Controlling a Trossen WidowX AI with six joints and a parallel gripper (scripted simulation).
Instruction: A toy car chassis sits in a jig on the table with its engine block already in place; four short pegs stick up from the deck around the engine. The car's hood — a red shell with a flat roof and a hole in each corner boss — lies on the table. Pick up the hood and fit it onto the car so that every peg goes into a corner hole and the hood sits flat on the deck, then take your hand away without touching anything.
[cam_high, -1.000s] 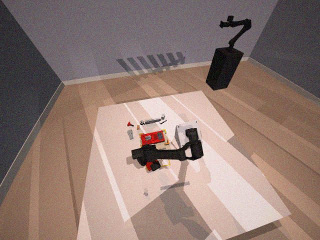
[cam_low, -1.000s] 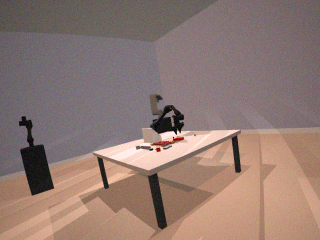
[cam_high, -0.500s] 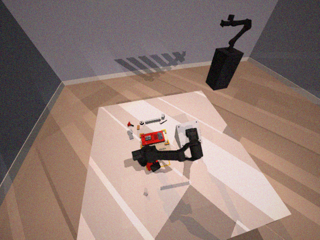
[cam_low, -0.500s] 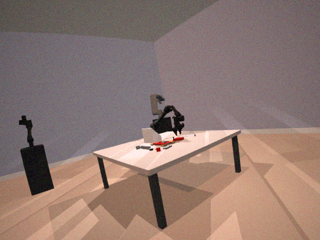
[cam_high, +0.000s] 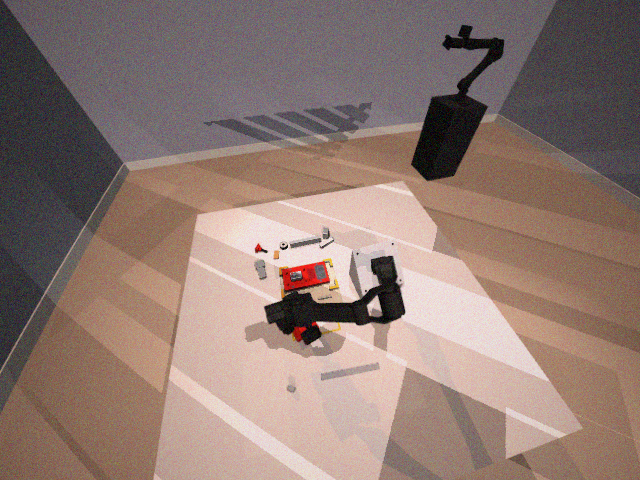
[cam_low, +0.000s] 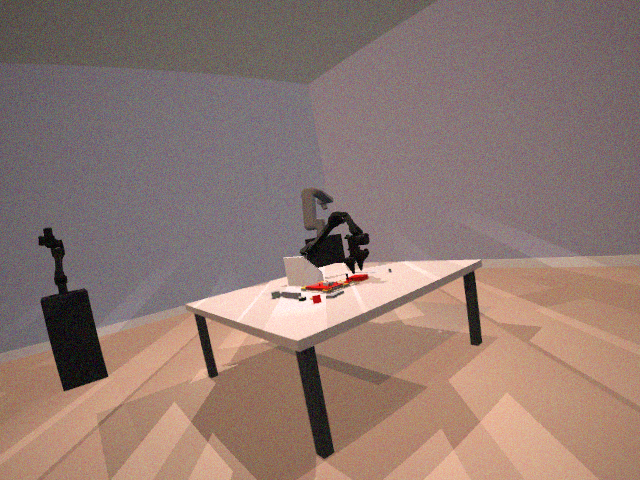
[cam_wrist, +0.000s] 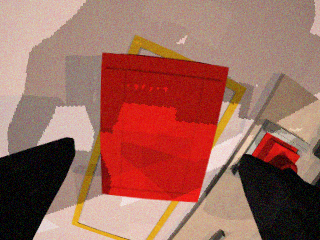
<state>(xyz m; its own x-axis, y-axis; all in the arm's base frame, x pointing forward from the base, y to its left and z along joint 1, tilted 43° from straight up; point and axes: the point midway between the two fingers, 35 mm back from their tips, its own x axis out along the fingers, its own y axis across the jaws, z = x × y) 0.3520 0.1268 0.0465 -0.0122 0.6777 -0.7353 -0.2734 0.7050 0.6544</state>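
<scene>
The red hood (cam_high: 298, 334) (cam_low: 356, 277) (cam_wrist: 157, 130) lies roof up, turned a little across a yellow outline (cam_high: 330, 330) (cam_wrist: 86, 190) on the table. My gripper (cam_low: 357, 269) (cam_wrist: 158, 155) is open and empty, pointing down above the hood. In the wrist view its fingertips stand on either side of the hood, with a gap on each side. The arm partly covers the hood in the top view. The red chassis (cam_high: 310, 279) (cam_low: 316, 286) sits in its jig with yellow corners (cam_high: 334, 284), the grey engine block (cam_high: 295, 275) on its deck. The pegs are too small to make out.
Beside the chassis stands a white angled block (cam_high: 361, 258) (cam_low: 299, 271). Beyond the chassis lie a grey bar (cam_high: 305, 242), a small red part (cam_high: 259, 248) (cam_low: 316, 299) and a grey piece (cam_high: 261, 269). Another small red part (cam_wrist: 272, 150) is by the right finger.
</scene>
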